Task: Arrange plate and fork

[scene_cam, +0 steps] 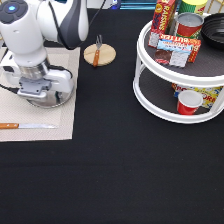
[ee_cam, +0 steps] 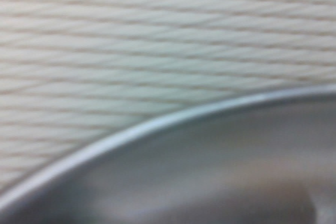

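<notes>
Directly under the gripper [scene_cam: 37, 95], whose grip I cannot tell, the plate [scene_cam: 60, 100] sits on the placemat [scene_cam: 30, 122], while the fork [scene_cam: 97, 50] lies well apart on the wooden coaster [scene_cam: 105, 56], handle toward the exterior view's bottom.

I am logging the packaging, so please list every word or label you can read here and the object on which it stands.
"RAISINS": red box on the turntable's upper shelf.
"BUTTER": flat red packet on the same shelf; its smaller print is unreadable.
The can and the lower-shelf package are too blurred to read.
</notes>
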